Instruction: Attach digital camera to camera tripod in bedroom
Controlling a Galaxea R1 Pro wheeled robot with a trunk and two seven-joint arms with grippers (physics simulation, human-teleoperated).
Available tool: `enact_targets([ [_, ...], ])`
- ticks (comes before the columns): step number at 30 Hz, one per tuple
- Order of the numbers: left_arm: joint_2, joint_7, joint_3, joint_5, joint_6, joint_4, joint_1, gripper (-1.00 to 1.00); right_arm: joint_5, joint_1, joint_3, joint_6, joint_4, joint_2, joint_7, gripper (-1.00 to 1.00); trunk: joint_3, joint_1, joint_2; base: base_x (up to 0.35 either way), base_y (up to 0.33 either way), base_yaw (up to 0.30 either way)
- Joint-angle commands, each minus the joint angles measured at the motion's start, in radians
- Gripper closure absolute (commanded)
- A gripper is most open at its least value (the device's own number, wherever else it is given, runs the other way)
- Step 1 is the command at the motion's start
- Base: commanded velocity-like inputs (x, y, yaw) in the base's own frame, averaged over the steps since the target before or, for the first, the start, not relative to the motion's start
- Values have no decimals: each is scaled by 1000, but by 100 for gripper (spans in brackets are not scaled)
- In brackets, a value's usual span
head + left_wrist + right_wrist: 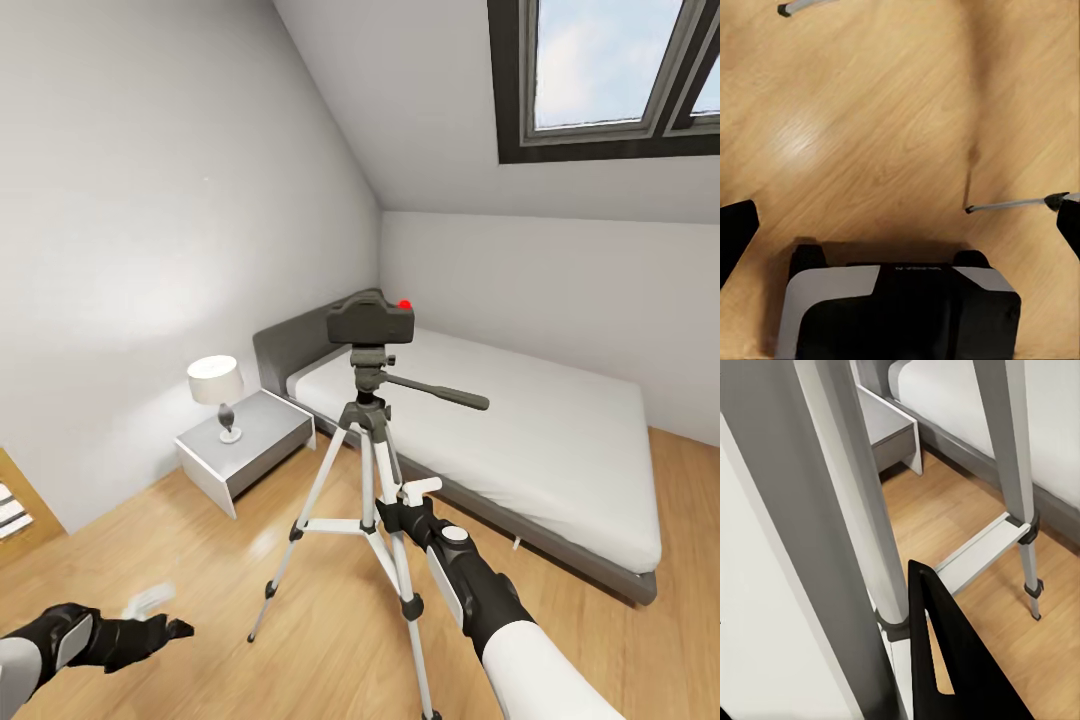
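The digital camera point(370, 320), black with a red button, sits on the head of the camera tripod point(368, 440), which stands upright on the wood floor in front of the bed. My right gripper point(412, 492) is low against the tripod's near leg. In the right wrist view one black finger point(945, 660) lies right beside a silver leg point(881, 577), and the other finger is hidden. My left gripper point(150, 612) hovers low at the left, apart from the tripod. Its fingers point(735, 232) are spread wide over bare floor with nothing between them.
A grey bed with a white mattress point(520, 420) fills the right behind the tripod. A grey nightstand point(245, 445) with a lamp point(216, 385) stands at the left wall. A skylight point(610, 70) sits in the sloped ceiling. Tripod feet point(971, 208) rest on the floor.
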Motion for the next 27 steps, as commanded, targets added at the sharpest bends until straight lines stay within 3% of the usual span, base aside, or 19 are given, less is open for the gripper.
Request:
enact_targets([
  [1,-9,29,6,14,-4,0,25,-100,47,0,3,6,3,0,4,100,-2,1,-1,0,0,0],
  [4,-41,121,6,22,-64,0,95,-100,45,0,3,8,4,0,5,100,-2,1,-1,0,0,0],
  [7,-99,278,7,32,-212,0,197,-100,44,0,3,11,5,0,5,100,-2,1,-1,0,0,0],
  [12,-145,447,10,78,-327,1,277,-100,44,0,3,13,9,0,5,100,-2,1,-1,0,0,0],
  [14,-163,524,11,109,-349,1,302,-100,44,0,3,12,14,0,4,100,-2,1,-1,0,0,0],
  [15,-180,605,11,142,-363,1,323,-100,44,0,3,12,19,0,3,100,-2,1,-1,0,0,0],
  [19,-205,749,12,192,-377,1,362,-100,44,0,3,12,25,0,2,100,-2,1,-1,0,0,0],
  [23,-220,834,11,219,-384,1,394,-100,44,0,3,11,27,0,-1,100,-2,1,-1,0,0,0],
  [27,-225,859,11,227,-386,1,405,-100,44,0,3,12,28,0,-3,100,-2,1,-1,0,0,0],
])
